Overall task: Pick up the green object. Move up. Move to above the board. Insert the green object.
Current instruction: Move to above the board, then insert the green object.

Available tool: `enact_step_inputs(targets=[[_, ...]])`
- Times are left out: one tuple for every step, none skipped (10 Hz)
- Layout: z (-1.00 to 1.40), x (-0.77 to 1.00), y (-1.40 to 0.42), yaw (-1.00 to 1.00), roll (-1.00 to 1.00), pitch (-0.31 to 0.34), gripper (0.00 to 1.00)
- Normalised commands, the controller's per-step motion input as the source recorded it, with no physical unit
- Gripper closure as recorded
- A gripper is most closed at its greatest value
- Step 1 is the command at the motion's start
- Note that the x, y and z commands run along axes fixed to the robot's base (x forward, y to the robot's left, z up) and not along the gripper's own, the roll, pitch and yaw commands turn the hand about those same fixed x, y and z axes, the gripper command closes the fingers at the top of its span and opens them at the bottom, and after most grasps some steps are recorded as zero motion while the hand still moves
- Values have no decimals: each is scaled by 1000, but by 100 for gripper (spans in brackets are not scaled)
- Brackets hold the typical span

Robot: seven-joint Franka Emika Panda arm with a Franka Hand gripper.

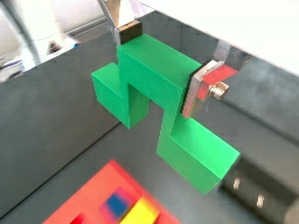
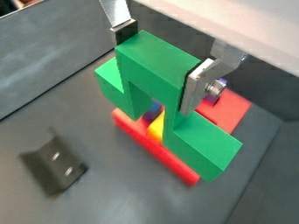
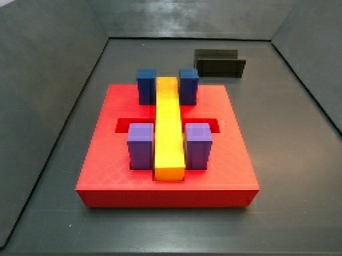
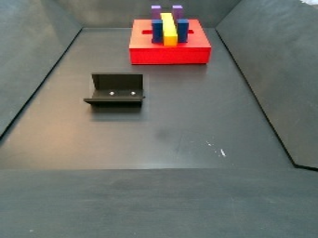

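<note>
My gripper (image 1: 163, 59) is shut on the green object (image 1: 152, 83). The silver fingers press the two sides of its raised centre arch, and the same shows in a wrist view (image 2: 163, 59). The green object (image 2: 152, 83) hangs in the air, well above the floor. The red board (image 2: 233, 109) lies below it, and a corner shows in a wrist view (image 1: 105, 192). In both side views the board (image 3: 107, 170) (image 4: 168, 56) carries a yellow bar (image 3: 168, 125), purple blocks (image 3: 142, 145) and blue blocks (image 3: 147, 85). Neither side view shows the gripper or the green object.
The dark fixture (image 4: 115, 91) stands on the grey floor apart from the board; it also shows in a side view (image 3: 219, 64) and a wrist view (image 2: 55, 160). Grey walls enclose the floor on all sides.
</note>
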Motion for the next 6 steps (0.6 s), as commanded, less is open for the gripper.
enact_step_inputs(targets=[[169, 419, -1400, 7, -8, 152, 100], [175, 447, -1400, 5, 17, 149, 100], [131, 342, -995, 7, 10, 151, 100], [74, 205, -449, 10, 17, 155, 100], [47, 121, -207, 11, 16, 121, 100], [-91, 183, 0, 0, 0, -14, 100]])
